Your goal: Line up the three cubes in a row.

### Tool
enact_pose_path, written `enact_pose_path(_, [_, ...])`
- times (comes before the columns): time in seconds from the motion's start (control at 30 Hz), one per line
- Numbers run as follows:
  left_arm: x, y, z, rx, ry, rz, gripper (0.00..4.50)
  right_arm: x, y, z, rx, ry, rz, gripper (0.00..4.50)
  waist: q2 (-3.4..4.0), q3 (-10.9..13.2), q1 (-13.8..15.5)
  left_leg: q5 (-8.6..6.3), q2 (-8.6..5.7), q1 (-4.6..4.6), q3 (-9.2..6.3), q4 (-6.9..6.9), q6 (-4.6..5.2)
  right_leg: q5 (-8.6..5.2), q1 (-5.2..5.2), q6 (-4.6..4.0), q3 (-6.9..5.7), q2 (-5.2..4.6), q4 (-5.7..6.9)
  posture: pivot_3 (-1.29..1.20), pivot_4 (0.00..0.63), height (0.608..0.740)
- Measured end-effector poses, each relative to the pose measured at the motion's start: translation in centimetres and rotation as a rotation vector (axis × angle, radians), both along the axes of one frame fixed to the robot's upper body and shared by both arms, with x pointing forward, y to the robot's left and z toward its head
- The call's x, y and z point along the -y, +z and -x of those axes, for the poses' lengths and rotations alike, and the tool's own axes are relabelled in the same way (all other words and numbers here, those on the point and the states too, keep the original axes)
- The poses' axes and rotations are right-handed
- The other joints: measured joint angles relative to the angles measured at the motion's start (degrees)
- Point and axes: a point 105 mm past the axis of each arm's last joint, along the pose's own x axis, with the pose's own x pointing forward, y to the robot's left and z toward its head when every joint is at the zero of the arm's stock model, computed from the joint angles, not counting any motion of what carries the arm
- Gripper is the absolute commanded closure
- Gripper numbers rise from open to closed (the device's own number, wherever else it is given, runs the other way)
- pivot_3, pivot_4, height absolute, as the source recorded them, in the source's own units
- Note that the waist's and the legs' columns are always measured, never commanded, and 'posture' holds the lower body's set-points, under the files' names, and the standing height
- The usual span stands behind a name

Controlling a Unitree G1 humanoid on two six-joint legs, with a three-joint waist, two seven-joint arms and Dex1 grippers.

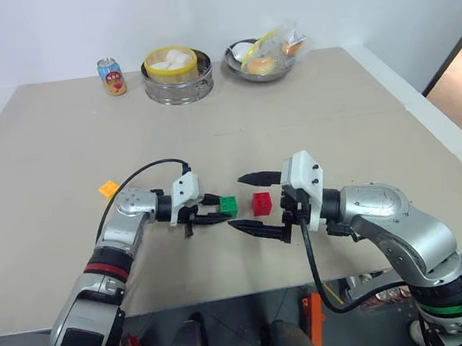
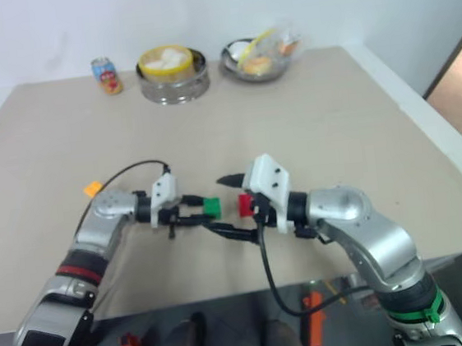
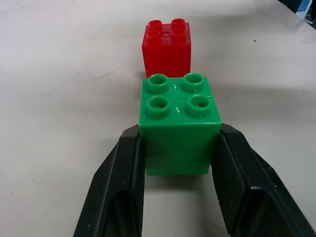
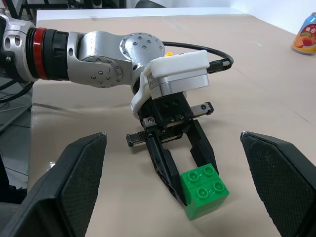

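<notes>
Looking along your left gripper (image 3: 178, 163), you find its two black fingers (image 3: 118, 197) pressed against opposite sides of the green cube (image 3: 178, 123), so the jaws are closed on it, with the cube sitting at the fingertips and resting on the table (image 1: 308, 123). Just past those fingertips, in line with the green one and a small gap away from it, stands the red cube (image 3: 166, 47), studs up.

Your right gripper (image 1: 255, 202) faces the left one from the other side, its jaws spread wide and holding nothing. The red cube (image 1: 261, 204) stands on the table below the raised gripper, touching neither finger as far as you can see. In the right wrist view the green cube (image 4: 204, 191) sits in the gap between those spread fingers (image 4: 74, 182), pinched at the tips of the left gripper (image 4: 190, 190).

Well behind your left gripper, beyond its wrist and apart from the other two, the yellow-orange cube (image 1: 109, 188) lies alone on the table.

Farther off, along the far edge of the table, you have a drink can (image 1: 111, 76), a metal steamer (image 1: 176, 76) with white buns inside, and a metal bowl (image 1: 262, 59) of wrapped food.
</notes>
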Motion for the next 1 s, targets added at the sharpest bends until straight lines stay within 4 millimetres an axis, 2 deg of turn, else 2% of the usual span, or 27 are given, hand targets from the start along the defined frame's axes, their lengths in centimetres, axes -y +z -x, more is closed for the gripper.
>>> enact_pose_path(0.47, [-0.9,0.0,-0.2,0.006,0.022,-0.024,3.2,0.3,-0.3,0.1,-0.014,-0.007,0.004,0.0,0.0,0.0,0.0,0.0,0.04,0.0,0.0,0.02,-0.01,0.04,0.01,-0.02,0.01,0.05,0.0,0.0,0.15,0.74])
enact_pose_path(0.53, [-0.9,0.0,-0.3,0.018,0.022,-0.024,2.14,0.3,-0.4,0.1,-0.014,-0.007,0.005,0.0,0.0,0.0,0.0,0.0,0.04,0.0,0.0,0.03,0.0,0.04,0.01,-0.03,0.01,0.05,0.0,0.0,0.15,0.74])
enact_pose_path(0.73, [-0.9,-0.5,-0.4,0.016,0.037,-0.026,0.08,0.4,-0.4,0.0,-0.016,-0.011,0.009,0.0,0.0,0.0,0.0,0.0,0.06,0.0,0.01,0.04,-0.01,0.06,0.01,-0.03,0.02,0.06,0.0,0.0,0.15,0.74])
enact_pose_path(0.9, [-1.2,0.0,-0.4,0.047,0.031,-0.036,0.03,0.5,-0.6,0.1,-0.021,-0.012,0.009,0.0,0.0,0.0,0.0,0.0,0.09,0.0,0.01,0.04,0.0,0.07,0.01,-0.03,0.02,0.09,0.0,0.0,0.15,0.74])
enact_pose_path(1.0, [-2.0,0.7,0.0,0.069,0.046,-0.039,0.03,0.6,-0.4,0.0,-0.018,-0.018,0.004,0.0,0.0,0.0,-0.04,0.0,0.17,0.0,0.04,0.04,0.0,0.07,0.0,-0.05,0.04,0.13,0.01,0.0,0.15,0.74])
